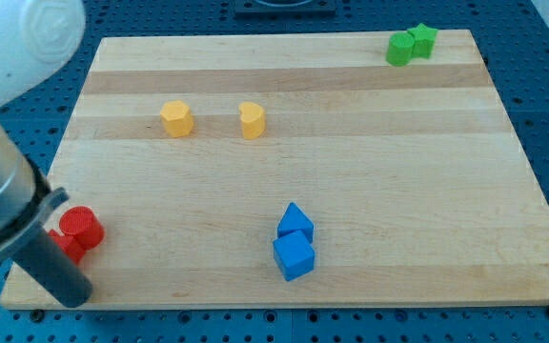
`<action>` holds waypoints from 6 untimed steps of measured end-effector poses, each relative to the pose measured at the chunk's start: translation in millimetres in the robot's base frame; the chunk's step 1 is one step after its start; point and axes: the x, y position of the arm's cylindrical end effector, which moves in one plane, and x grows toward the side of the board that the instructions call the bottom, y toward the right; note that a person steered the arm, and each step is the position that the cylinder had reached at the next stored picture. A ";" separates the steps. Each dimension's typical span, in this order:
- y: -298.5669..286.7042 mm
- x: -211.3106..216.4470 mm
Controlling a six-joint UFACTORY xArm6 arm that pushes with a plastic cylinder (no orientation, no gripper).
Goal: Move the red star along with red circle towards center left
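A red circle [82, 226] stands near the board's bottom left corner. A red star [69, 247] touches it at its lower left and is partly hidden behind my rod. My tip [73, 294] rests on the board at the view's bottom left, just below the red star and close to it. The arm's white and grey body fills the view's left edge above it.
Two yellow blocks [176, 118] [252, 120] sit side by side at the upper left middle of the wooden board [370, 181]. A blue triangular block [295, 222] touches a blue cube [294, 256] at the bottom middle. Two green blocks [401, 49] [423, 39] touch at the top right corner.
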 end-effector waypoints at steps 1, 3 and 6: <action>-24.2 -0.8; -75.1 -4.1; -9.2 -22.9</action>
